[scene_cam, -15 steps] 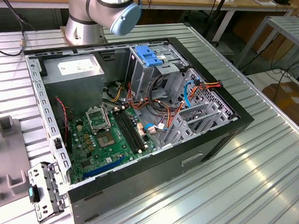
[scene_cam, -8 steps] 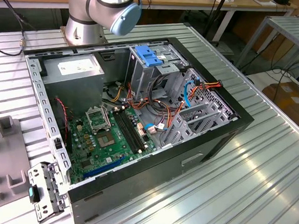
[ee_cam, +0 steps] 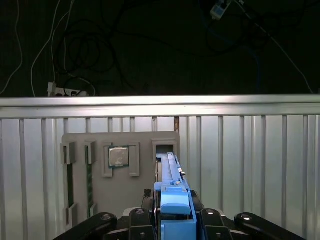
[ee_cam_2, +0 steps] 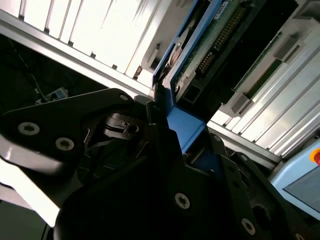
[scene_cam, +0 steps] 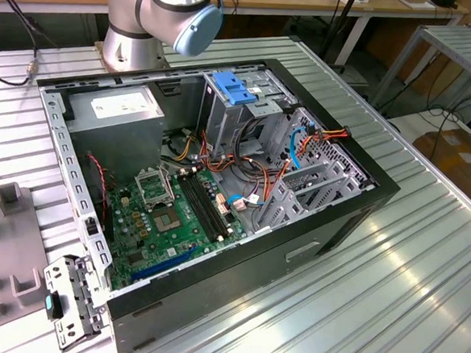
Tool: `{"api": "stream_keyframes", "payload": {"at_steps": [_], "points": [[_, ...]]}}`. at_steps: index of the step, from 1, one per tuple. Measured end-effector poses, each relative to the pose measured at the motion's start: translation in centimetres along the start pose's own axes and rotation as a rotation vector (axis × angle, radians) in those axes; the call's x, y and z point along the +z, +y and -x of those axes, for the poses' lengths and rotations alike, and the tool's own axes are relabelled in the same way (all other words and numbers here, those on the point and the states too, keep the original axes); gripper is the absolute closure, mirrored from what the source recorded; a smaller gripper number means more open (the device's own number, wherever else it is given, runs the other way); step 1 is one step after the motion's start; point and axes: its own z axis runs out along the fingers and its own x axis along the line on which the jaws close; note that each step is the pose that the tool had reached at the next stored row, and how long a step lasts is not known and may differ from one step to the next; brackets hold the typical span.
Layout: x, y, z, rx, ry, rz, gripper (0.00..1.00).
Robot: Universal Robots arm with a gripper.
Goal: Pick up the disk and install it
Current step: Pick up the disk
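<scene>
- Gripper [ee_cam: 175, 220] sits closest to you in both wrist views, its black fingers [ee_cam: 141, 218] pressed in on either side of the disk [ee_cam: 169, 167], pinching it by a blue rail [ee_cam: 175, 200].
- First wrist view gives you the disk edge-on, running away from the gripper toward a slot in a grey tray [ee_cam: 135, 195]. You cannot tell whether its far end is clear of that slot.
- That view also lets you see a square chip [ee_cam: 119, 156] seated in the tray just beside the slot, with the ribbed metal table [ee_cam: 250, 165] underneath.
- Second wrist view gives you what the first cannot: the disk's green circuit face [ee_cam_2: 220, 35] and a row of connector pins [ee_cam_2: 222, 42], with the rail between the fingers.
- Exterior view shows you the open case [scene_cam: 295, 253] at mid-frame on the table, with a green board [scene_cam: 168, 212] at lower centre and a blue latch [scene_cam: 232, 87] on a metal cage [scene_cam: 219, 123] at upper centre.
- At the top of that frame, toward the exterior view's left, you have the arm [scene_cam: 162, 10]. A grey tray lies at the exterior view's left edge, near the case.
</scene>
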Motion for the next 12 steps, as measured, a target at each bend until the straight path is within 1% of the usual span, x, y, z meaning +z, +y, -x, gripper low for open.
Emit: {"api": "stream_keyframes", "payload": {"at_steps": [1, 2, 4, 7, 12], "points": [[-0.11, 0.0, 0.0, 0.0, 0.0, 0.0, 0.63], [-0.45, -0.01, 0.0, 0.0, 0.0, 0.0001, 0.63], [-0.7, -0.01, 0.0, 0.0, 0.0001, 0.0001, 0.63], [-1.59, -0.02, 0.0, 0.0, 0.0, 0.0001, 0.63], [-2.5, -0.04, 0.0, 0.0, 0.0, 0.0, 0.63]]}}
